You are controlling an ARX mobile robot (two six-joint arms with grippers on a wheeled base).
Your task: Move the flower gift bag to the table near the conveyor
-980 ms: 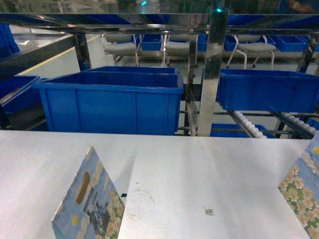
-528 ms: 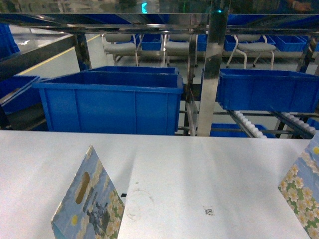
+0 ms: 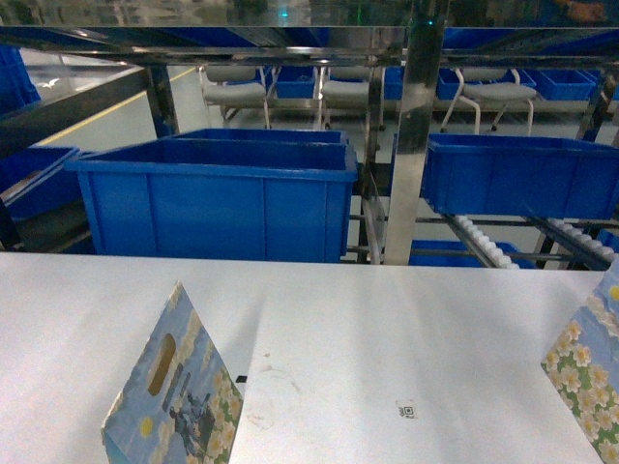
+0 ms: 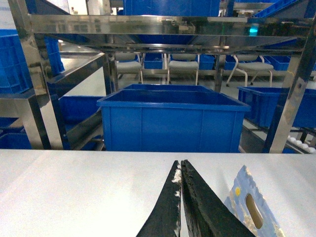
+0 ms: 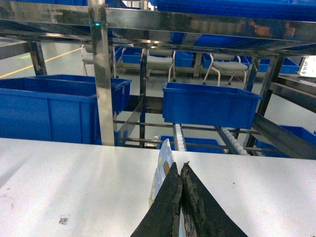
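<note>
The desk [image 3: 387,329] and rack [image 3: 414,135] are viewed from above by the head; the same rack is faced low by both wrists.

Two gift bags [image 3: 172,396] [image 3: 588,372] stand on the counter [image 3: 387,329], left and right; conveyor [image 3: 484,240] and bins [image 3: 218,193] behind.

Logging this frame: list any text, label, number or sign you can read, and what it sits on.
No readable words or numbers in any view.
Small QR-like code on the table: too small to read.
Black square mark on the table: no text.
Left gift bag: printed picture, no legible lettering.
Right gift bag: flower print only.
Blue bins: no labels visible.
</note>
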